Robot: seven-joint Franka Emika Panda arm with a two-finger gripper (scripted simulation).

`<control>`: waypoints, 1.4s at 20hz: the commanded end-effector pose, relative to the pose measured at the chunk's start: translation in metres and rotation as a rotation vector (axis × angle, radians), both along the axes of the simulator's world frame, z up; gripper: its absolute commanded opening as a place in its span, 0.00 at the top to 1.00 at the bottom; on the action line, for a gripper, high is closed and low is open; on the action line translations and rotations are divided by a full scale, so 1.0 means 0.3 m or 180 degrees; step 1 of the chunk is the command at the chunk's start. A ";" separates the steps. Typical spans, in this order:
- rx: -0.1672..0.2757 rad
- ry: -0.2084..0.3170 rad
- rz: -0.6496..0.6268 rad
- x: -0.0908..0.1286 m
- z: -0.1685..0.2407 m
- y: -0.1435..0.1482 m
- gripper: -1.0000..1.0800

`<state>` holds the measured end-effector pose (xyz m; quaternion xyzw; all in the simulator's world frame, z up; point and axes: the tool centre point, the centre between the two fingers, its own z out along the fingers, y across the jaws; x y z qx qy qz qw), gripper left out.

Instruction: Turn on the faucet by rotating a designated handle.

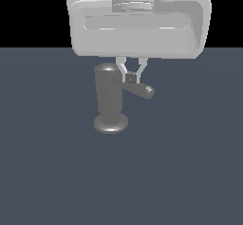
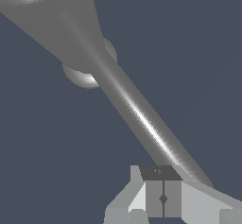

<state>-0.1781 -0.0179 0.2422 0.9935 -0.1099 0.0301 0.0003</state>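
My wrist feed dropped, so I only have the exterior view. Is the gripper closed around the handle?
Observer: No. In the wrist view the gripper is shut, its pads pressed together with nothing between them.
Operator: Then where does the handle sit?
Observer: The handle runs past one side of the shut gripper, not between its pads. I cannot tell whether they touch.

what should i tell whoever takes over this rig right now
Claw: fingers closed together with nothing between them, sitting just above the handle toward its free end.
Faucet: upright on the dark floor, handle sticking out toward the exterior view's right.
Done: claw brought to the handle.
Left: push the handle sideways to rotate it; whether it has turned at all cannot be told from here.
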 end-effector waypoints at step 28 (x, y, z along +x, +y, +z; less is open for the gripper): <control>0.0018 0.0138 -0.0064 0.214 -0.056 -0.324 1.00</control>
